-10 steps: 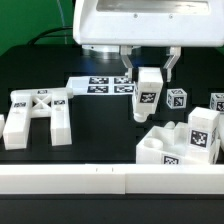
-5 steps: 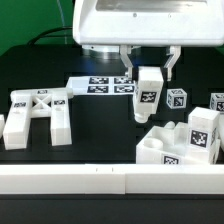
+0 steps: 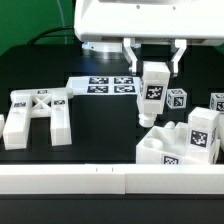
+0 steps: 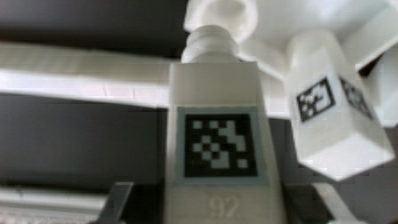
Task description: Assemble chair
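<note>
Tool (image 3: 155, 67): clamped on leg (image 3: 153, 95), hanging above table (image 3: 100, 140).
Leg axis: vertical.
Seat block (image 3: 185, 148): low, just toward exterior view's right of leg; apart.
Next move, likely: shift that way, then down.

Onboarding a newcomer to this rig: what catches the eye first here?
At the centre of the exterior view, the gripper is shut on a tagged white leg, holding it roughly upright. The chunky seat block sits just in front of the leg, at the exterior view's lower right. The H-shaped piece lies alone at the exterior view's left.
</note>
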Motion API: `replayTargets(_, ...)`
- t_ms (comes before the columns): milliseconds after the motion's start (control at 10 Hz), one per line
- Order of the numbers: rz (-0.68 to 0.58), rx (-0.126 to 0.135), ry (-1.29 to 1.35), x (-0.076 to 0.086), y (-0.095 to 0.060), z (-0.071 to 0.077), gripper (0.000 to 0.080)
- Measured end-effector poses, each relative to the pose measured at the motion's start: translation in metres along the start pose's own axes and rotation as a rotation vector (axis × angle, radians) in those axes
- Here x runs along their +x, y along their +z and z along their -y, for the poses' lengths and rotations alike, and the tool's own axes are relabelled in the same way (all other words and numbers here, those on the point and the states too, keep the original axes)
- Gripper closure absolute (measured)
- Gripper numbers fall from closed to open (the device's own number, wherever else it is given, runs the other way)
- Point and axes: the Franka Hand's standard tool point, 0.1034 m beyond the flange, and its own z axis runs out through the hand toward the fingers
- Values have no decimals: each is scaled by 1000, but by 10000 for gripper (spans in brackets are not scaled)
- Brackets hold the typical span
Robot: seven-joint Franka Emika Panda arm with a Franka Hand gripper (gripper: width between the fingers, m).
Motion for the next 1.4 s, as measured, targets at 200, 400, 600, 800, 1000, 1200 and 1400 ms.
replayTargets(200, 9, 7, -3, 7, 1, 6, 509)
replayTargets(400, 11, 6, -3, 6, 1, 6, 509)
replayTargets(600, 15, 7, -6, 3, 4, 8, 509)
replayTargets(800, 26, 6, -10, -2, 11, 9, 509)
replayTargets(1000, 34, 4, -15, -12, 20, 11, 509)
replayTargets(1200, 39, 3, -18, -17, 25, 11, 509)
replayTargets(1400, 44, 3, -20, -19, 28, 12, 509)
